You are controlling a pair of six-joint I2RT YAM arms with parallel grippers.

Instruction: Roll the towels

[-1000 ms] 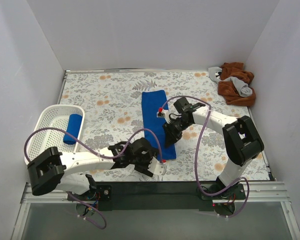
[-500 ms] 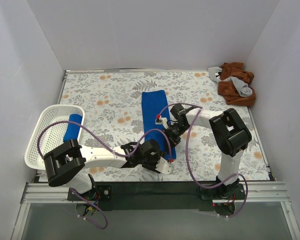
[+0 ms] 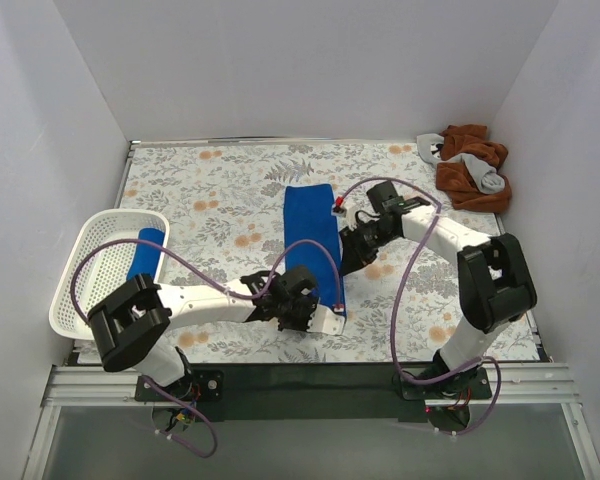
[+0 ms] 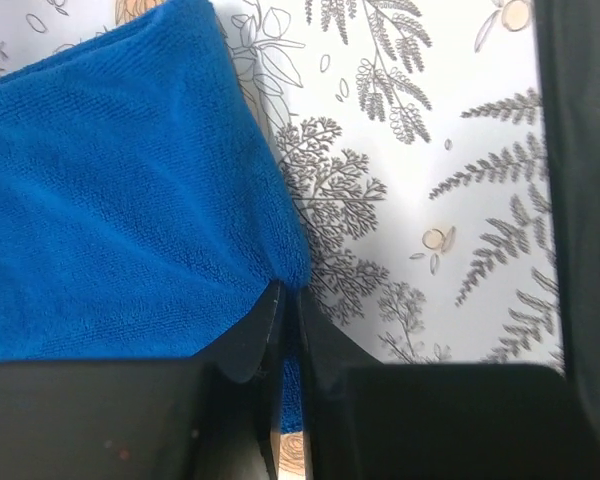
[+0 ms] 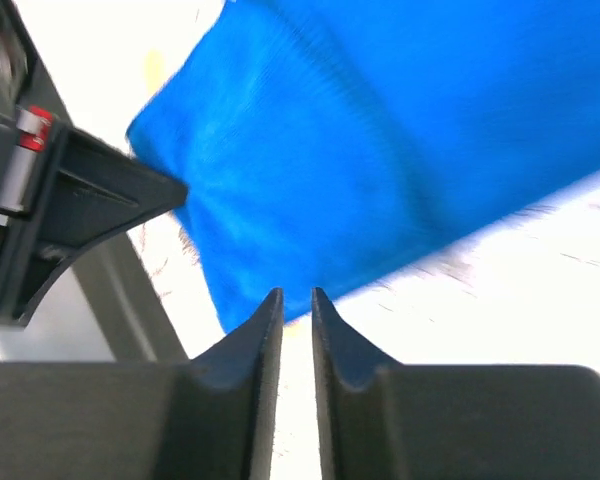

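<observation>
A blue towel (image 3: 312, 235) lies flat and lengthwise in the middle of the table. My left gripper (image 3: 317, 313) is at its near end, and in the left wrist view it (image 4: 288, 296) is shut on the towel's (image 4: 110, 220) near right corner. My right gripper (image 3: 353, 252) hovers at the towel's right edge. In the right wrist view its jaws (image 5: 295, 297) stand narrowly open with nothing between them, and the towel (image 5: 380, 150) lies just beyond the tips. A rolled blue towel (image 3: 146, 256) lies in the white basket (image 3: 85, 262).
A heap of brown and grey towels (image 3: 470, 166) sits in the back right corner. The white basket stands at the table's left edge. White walls close in the table on three sides. Purple cables loop over both arms.
My left gripper has shut on the towel's near corner. My right gripper has pulled back from the near end along the towel's right edge, and its jaws are still narrowly open.
</observation>
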